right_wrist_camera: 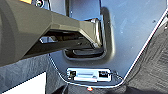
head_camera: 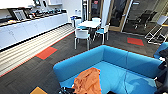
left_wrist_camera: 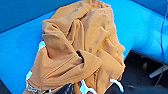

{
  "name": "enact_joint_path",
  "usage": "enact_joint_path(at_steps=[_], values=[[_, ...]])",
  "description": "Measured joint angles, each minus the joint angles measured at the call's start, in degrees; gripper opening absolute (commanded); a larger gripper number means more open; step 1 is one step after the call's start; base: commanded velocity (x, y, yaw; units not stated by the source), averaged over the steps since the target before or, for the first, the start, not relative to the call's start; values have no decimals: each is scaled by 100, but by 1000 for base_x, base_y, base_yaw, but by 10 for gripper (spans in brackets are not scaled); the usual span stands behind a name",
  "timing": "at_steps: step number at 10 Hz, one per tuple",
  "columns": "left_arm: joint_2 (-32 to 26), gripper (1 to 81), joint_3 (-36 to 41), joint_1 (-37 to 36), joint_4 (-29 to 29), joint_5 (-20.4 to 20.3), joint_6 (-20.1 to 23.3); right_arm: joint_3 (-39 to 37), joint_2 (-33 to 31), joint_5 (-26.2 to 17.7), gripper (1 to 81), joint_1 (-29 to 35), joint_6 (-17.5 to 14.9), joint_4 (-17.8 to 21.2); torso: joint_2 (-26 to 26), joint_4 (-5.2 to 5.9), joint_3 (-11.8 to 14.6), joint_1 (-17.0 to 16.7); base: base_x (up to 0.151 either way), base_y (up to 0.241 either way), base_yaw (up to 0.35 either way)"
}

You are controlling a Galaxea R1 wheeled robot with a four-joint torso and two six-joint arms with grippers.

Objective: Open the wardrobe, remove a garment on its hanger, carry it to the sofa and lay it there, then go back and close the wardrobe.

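Left claw (left_wrist_camera: 75, 90) hangs low over the crumpled orange hooded sweatshirt (left_wrist_camera: 82, 50); I cannot tell whether it grips or is apart. Beside it the thin white hanger (left_wrist_camera: 86, 88) pokes from the cloth. The sweatshirt lies on the seat of the bright blue upholstered sofa (head_camera: 115, 56), seemingly just laid down. Beyond stand white chairs (head_camera: 82, 35).

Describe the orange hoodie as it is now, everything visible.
The hoodie is orange, soft knit fabric, crumpled in folds rather than spread flat. It lies on the seat of the blue sofa, near the seat's front edge, in front of the backrest. White hanger parts poke out from under its near edge. No lettering shows. Whether a gripper grips it can't be told.
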Motion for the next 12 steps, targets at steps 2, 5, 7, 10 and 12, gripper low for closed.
enact_joint_path(at_steps=[2, 5, 7, 10, 12], values=[[-138, 811, -216, 215, 9, -28, -9, 0, 0, 2, 811, 0, 1, 0, 0, 0, 2, 0, 0, 0, 0], [-374, 811, -391, 942, 9, -245, -11, 0, 0, 5, 811, 17, 4, 4, 0, 0, 2, 0, 0, 0, 0], [-564, 811, -434, 1642, 24, -739, 46, -61, 7, 2, 811, 17, 11, 4, -2, 0, 7, -2, 0, 0, 0], [-802, 811, -1034, 2934, 118, -1920, 90, -113, 35, 2, 811, 48, 12, 4, -5, 0, 11, -6, 0, 0, 0], [-636, 811, -1723, 3489, 247, -2433, 135, -113, 52, 0, 811, 50, 15, 4, -9, 0, 13, -11, 0, 0, 0]])
